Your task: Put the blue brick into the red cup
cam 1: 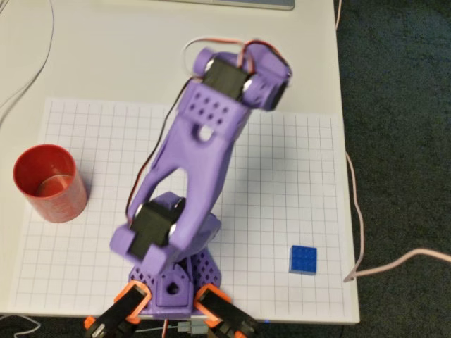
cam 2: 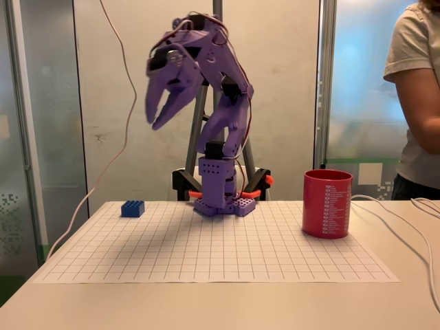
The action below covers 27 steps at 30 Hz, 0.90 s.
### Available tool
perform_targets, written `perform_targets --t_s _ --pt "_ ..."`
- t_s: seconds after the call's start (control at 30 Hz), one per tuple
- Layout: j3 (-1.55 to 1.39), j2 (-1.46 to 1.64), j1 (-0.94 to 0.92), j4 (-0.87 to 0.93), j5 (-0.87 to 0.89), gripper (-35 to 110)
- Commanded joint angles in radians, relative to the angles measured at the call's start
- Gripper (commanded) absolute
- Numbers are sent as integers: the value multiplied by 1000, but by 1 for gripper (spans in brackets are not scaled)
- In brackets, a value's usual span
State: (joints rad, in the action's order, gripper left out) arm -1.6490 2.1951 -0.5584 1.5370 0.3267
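Although I have the arm powered and raised, nothing of the job looks done yet. In the overhead view the blue brick [cam 1: 302, 259] lies alone on the grid sheet [cam 1: 282, 169] toward the lower right, and the red cup [cam 1: 49, 182] stands well apart at the sheet's left edge — I see nothing blue inside it. In the fixed view my claw [cam 2: 161, 110] hangs high above the bench [cam 2: 206, 302], fingers apart and holding nothing, pointing down on the side of the brick [cam 2: 133, 208]; the cup [cam 2: 327, 203] stands upright at the right. By my reckoning the reach, grasp, carry and drop are all left.
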Motion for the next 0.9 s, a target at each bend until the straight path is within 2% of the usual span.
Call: perform_targets --t_s 0.0,0.27,0.4,0.67,0.8,0.87 --pt "57 -54 -109 57 110 0" --pt "-259 17 -390 -124 163 0" --pt "-402 46 -497 -101 222 0" --pt "-471 29 -684 -64 109 0" --pt "-511 -46 -782 -187 75 1" --pt "-511 -83 -801 -187 67 5"
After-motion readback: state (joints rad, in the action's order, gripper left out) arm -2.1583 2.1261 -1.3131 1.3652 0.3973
